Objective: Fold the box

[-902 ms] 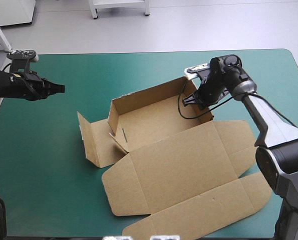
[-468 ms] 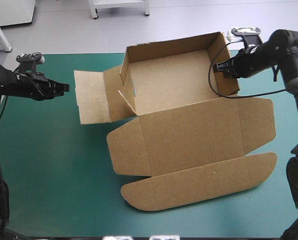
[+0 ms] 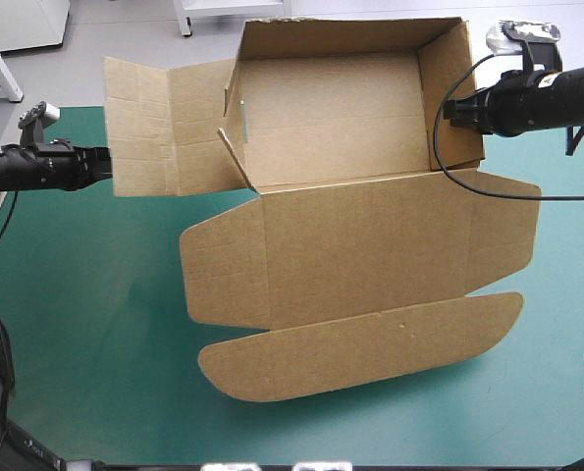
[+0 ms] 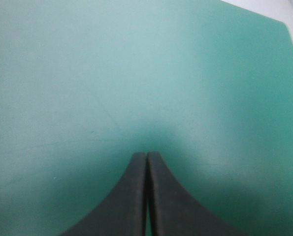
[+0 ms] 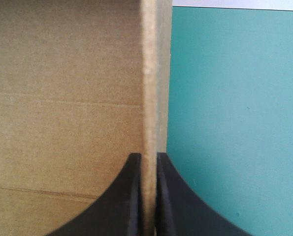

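The brown box [image 3: 341,147] hangs lifted and tilted above the table, its open tray facing the high camera and its lid [image 3: 360,260] spread below with a curved front flap. One side panel [image 3: 169,128] stays unfolded toward the left. My right gripper [image 3: 451,111] is shut on the box's right wall; in the right wrist view that wall's edge [image 5: 149,88] runs up between the right gripper [image 5: 148,160]. My left gripper [image 3: 103,163] is shut with nothing in it, just left of the unfolded panel. In its own view the left gripper [image 4: 146,156] looks down on bare cover.
The teal-green cover [image 3: 85,324] lies bare under and around the lifted box. The table's far edge [image 3: 85,106] runs behind the box, and its right far corner [image 4: 284,22] shows in the left wrist view.
The right gripper has risen and carried the box up and back, so the tray now tips toward the camera. The left gripper has moved only a little.
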`<state>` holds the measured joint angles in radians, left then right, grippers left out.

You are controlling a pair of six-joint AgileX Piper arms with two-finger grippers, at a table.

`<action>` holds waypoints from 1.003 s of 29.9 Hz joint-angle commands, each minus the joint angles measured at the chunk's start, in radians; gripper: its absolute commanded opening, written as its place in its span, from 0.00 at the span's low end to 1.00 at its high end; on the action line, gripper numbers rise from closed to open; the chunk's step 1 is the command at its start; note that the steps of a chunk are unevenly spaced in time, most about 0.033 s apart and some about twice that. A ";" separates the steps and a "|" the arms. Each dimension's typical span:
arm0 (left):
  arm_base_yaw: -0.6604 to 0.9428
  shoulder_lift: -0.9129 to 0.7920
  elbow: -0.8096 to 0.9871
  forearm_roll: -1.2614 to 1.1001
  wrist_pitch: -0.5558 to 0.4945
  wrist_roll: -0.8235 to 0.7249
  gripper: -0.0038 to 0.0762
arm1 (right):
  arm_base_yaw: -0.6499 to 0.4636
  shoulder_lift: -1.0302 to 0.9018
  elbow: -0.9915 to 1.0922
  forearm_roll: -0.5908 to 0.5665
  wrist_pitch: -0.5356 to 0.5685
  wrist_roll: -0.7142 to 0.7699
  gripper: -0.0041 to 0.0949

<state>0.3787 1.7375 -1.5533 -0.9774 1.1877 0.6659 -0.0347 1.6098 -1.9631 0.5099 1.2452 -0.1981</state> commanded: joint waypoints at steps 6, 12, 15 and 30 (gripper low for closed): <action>-0.120 -0.040 -0.029 -0.140 0.014 0.035 0.04 | 0.060 -0.034 -0.022 0.110 0.000 0.000 0.03; -0.164 -0.040 -0.029 -0.215 0.030 0.051 0.04 | 0.070 -0.011 -0.022 0.155 -0.003 -0.009 0.03; -0.171 -0.040 -0.029 -0.275 0.064 0.064 0.04 | 0.070 -0.002 -0.022 0.176 -0.007 -0.017 0.03; -0.202 -0.071 -0.029 -0.363 0.106 0.068 0.04 | 0.074 0.132 -0.022 0.174 -0.018 -0.023 0.03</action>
<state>0.1884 1.7273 -1.5533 -1.2551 1.2114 0.7454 0.0341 1.7707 -1.9631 0.6174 1.2452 -0.2166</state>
